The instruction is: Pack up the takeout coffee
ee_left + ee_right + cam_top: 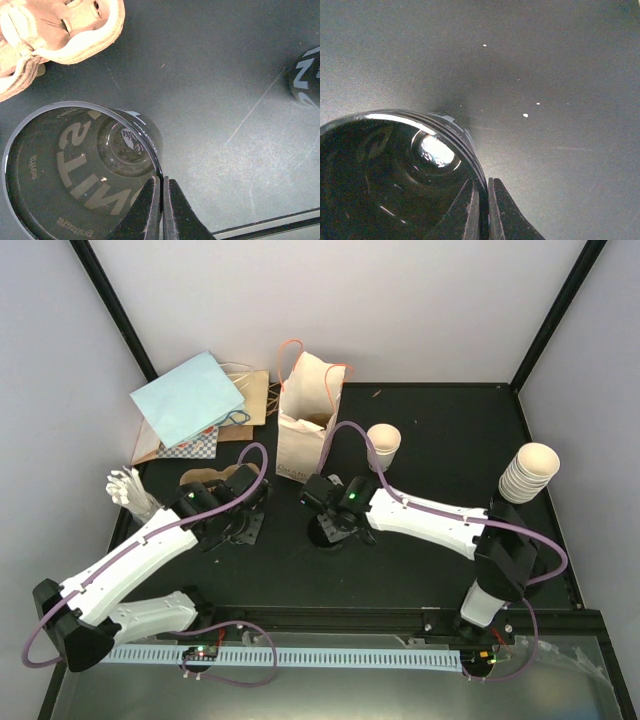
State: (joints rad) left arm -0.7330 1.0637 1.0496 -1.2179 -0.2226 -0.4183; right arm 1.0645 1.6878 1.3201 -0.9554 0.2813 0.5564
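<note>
- A black cup (75, 170), glossy, open at the top and lettered in pale print, is clamped at its rim by the left pincer (161, 182). One finger is set inside the rim and the other outside, the two drawn almost together on the thin wall.
- A second black cup (385, 175) is held the same way by the right pincer (481, 182), its rim pinched between fingers that are nearly closed.
- From the left pincer, this second cup is seen ahead and to the right, well apart, against the dark surface (210, 75).
- A brown pulp tray (75, 35) is seen ahead of the left pincer and to its left, near the held cup but apart from it.
- An open-topped cream paper cup (383, 440) is found beyond the right pincer, a little to its right.
- A cream paper bag (305, 425) with orange handles is placed beyond the right pincer, slightly to its left.
- A stack of cream cups (527, 475) is set well apart, to the right of the right pincer.
</note>
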